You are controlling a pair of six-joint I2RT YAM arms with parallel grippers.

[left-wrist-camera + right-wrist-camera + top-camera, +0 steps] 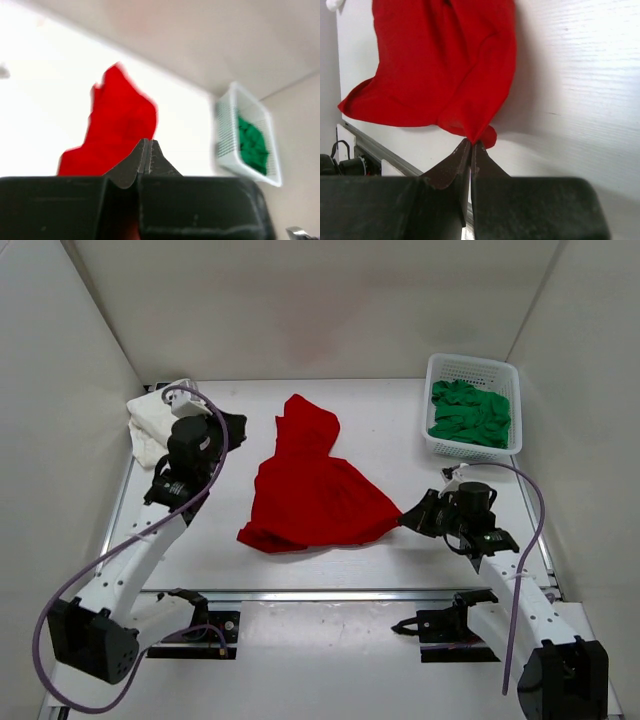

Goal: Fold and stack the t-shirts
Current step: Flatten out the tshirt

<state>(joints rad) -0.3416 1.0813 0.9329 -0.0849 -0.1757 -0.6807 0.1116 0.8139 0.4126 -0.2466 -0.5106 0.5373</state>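
**A:** Where is the red t-shirt (315, 490)?

**B:** It lies in the middle of the bench (390, 425), unfolded and creased. Its narrow end points toward the back wall and its wide end toward the arms. The near right corner is drawn out to a point.

**A:** What is at that point?

**B:** The right gripper (471, 143). Its jaws are clenched on that corner, and the right wrist view shows the red cloth pinched right at the tips, low over the bench.

**A:** And the other two shirts?

**B:** The off-white t-shirt (152, 420) sits bunched at the back left corner of the bench. The green t-shirt (470, 412) is crumpled inside the white perforated basket (470, 363) at the back right corner, well apart from the red one.

**A:** What about the left arm?

**B:** The left gripper (148, 145) is high above the bench, between the off-white t-shirt and the red one. Its jaws are pressed together with nothing between them. It is clear of the red cloth. It does not touch the off-white one either.
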